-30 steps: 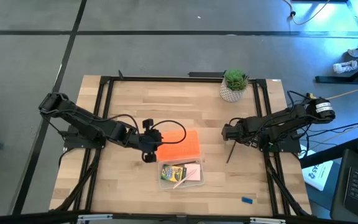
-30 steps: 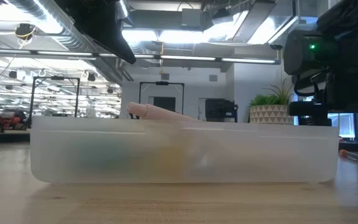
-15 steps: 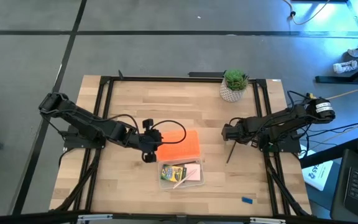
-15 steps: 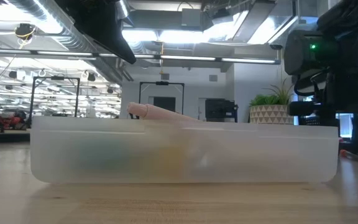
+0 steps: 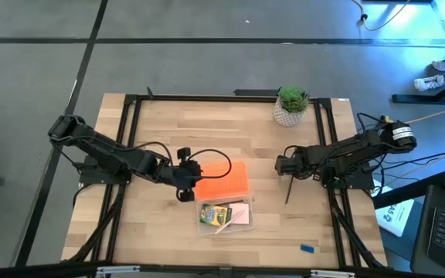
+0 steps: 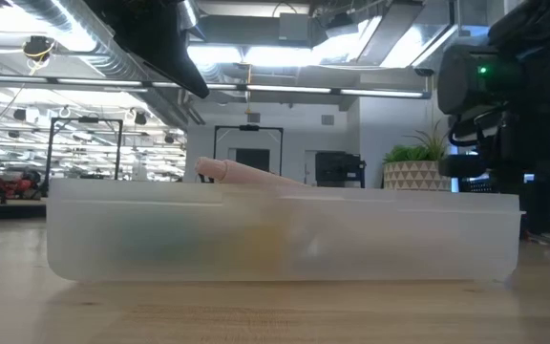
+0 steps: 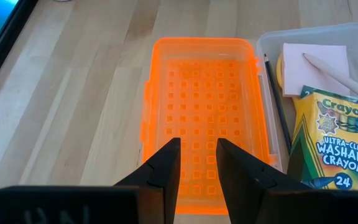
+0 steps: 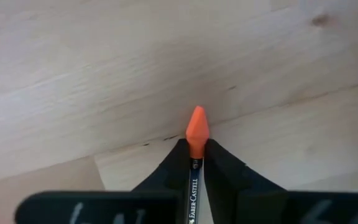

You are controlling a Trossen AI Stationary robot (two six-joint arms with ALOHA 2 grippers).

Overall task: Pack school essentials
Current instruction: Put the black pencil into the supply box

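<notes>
A clear case holds a green-and-yellow crayon box, a pale pink pad and a pale pink pen. Its orange lid lies opened flat beside it. My left gripper hovers over the lid, narrowly open. My right gripper, right of the lid, is shut on a black pencil with an orange eraser cap. A tiny blue piece lies near the table's near edge. My right gripper pinches the black pencil between its two fingers, just behind the orange eraser cap, which sticks out past the fingertips. The shaft runs back along the fingers. In the high view the shaft slants toward the table's near edge.
A potted green plant stands at the far edge, behind my right arm. The case's frosted wall fills the low view. Bare wood lies between the case and the blue piece, and left of my left arm.
The black pencil's free end has swung a little toward the table's right as my right gripper closed on it. The left arm has stayed still.
</notes>
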